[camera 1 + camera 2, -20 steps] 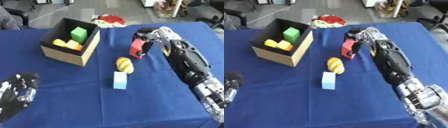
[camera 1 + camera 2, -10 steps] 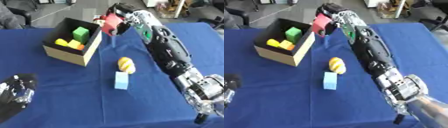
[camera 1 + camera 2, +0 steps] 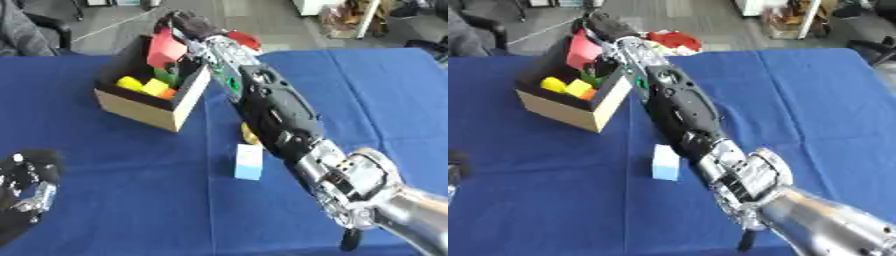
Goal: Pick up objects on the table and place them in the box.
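Note:
My right hand (image 3: 187,26) reaches across the table and is shut on a red block (image 3: 165,47), holding it over the open cardboard box (image 3: 144,109). Inside the box lie a yellow piece (image 3: 129,82), a green piece (image 3: 166,76) and a bit of orange. A light blue block (image 3: 249,162) stands on the blue cloth in front of the box. A yellow object (image 3: 247,134) shows just beside my forearm, mostly hidden by it. My left hand (image 3: 24,192) hovers at the lower left, its fingers relaxed.
The table (image 3: 114,200) is covered in blue cloth. A red and white heap (image 3: 674,40) lies at the far edge behind the box. My right arm (image 3: 289,130) spans the middle of the table diagonally. Office chairs stand beyond the table.
My right hand has carried the red block from the middle of the table up and left, to above the box. The camera view has shifted too.

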Action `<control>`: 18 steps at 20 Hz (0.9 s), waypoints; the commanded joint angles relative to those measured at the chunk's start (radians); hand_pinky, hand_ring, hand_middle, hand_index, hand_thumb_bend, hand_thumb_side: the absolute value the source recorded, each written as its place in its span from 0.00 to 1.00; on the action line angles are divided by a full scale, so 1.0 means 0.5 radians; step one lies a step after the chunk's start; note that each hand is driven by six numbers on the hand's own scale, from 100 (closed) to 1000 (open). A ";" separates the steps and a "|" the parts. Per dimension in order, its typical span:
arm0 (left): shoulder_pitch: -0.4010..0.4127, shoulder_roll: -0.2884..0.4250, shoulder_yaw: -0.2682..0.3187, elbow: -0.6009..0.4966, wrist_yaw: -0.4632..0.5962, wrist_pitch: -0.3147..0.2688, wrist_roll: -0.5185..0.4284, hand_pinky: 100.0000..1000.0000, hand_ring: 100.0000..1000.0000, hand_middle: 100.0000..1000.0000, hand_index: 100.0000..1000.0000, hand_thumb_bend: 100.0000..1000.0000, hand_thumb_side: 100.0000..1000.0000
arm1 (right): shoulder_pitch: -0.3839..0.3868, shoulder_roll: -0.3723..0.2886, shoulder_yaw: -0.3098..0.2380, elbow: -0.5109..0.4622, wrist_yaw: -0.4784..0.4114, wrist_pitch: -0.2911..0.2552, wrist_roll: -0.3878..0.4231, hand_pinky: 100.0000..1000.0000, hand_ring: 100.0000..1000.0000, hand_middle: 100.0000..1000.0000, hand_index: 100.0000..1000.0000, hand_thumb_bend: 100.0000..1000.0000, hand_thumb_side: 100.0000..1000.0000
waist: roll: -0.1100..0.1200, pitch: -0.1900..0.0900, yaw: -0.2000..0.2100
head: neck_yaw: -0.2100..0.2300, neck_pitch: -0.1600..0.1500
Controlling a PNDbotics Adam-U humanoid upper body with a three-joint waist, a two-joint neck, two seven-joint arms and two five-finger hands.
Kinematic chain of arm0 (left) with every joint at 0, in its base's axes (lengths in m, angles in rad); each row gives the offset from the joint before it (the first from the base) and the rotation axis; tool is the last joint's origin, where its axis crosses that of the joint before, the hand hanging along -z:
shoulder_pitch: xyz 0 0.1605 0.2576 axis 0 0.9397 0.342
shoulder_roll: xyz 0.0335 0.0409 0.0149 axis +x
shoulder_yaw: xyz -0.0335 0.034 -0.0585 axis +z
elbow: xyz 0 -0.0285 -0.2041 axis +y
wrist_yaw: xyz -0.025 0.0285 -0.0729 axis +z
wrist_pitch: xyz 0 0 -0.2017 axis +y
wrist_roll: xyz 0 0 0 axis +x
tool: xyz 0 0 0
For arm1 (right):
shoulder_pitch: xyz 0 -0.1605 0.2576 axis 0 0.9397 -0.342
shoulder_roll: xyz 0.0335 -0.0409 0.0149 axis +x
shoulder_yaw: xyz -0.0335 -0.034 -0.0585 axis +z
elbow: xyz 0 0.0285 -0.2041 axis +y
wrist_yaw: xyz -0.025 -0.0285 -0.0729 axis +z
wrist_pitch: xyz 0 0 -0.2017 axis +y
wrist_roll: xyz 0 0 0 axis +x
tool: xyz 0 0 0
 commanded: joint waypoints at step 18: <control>0.023 0.043 0.032 -0.024 -0.015 0.008 0.033 0.70 0.61 0.61 0.70 0.00 0.22 | 0.081 -0.412 0.245 -0.519 -0.656 -0.270 0.147 0.88 0.83 0.85 0.97 0.37 0.21 | -0.031 -0.040 -0.146 | 0.075 0.019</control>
